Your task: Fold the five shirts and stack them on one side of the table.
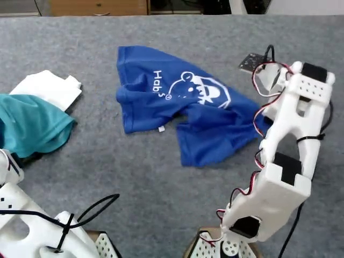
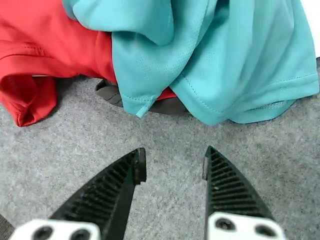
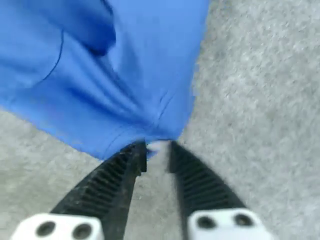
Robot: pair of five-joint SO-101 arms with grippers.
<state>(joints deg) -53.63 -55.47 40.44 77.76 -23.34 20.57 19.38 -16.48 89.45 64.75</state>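
Counter [image 1: 134, 183]: 1 blue shirt [image 1: 161, 110], 1 teal shirt [image 1: 32, 126], 1 white shirt [image 1: 45, 88], 1 red shirt [image 2: 45, 55]; left jaws apart; right jaws opening at blue shirt hem

Bright, even overhead light, soft shadows

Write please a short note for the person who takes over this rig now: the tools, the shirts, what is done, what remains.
Left tool: open, above the bare table in front of the heap.
Right tool: part open and opening, at the hem of the blue shirt.
Blue shirt lies crumpled mid-table. On the left arm's side, the teal shirt is heaped over the red shirt, with the white shirt beside them.
Done: no neat stack is visible.
Left: fold blue, teal and red, then stack.
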